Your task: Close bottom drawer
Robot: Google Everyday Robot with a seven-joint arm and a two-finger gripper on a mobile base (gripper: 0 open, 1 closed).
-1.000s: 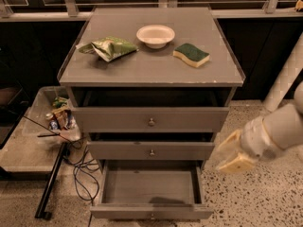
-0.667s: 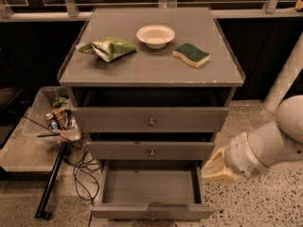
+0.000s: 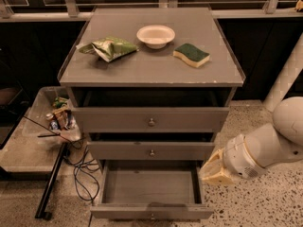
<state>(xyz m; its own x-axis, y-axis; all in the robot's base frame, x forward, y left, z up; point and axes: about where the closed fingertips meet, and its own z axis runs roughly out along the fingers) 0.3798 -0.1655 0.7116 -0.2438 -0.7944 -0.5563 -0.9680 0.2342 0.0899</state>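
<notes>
The bottom drawer (image 3: 151, 211) of the grey cabinet (image 3: 151, 70) is pulled out toward me, and its shallow grey tray looks bare inside. Its slim front panel runs along the bottom edge of the view, with the small knob just showing at the very bottom. The two drawers above it are shut, each with a small round knob. My gripper (image 3: 213, 171), with yellowish fingers on a white arm, hangs just off the open drawer's right side wall, about level with it.
On the cabinet top lie a green chip bag (image 3: 108, 47), a white bowl (image 3: 155, 35) and a green-and-yellow sponge (image 3: 191, 55). A low side table (image 3: 23, 150) at the left holds a bin of small items (image 3: 59, 117). Black cables (image 3: 80, 169) trail on the floor left of the drawer.
My arm has moved left and down, bringing the gripper closer to the open drawer's right side. The drawer has not moved.
</notes>
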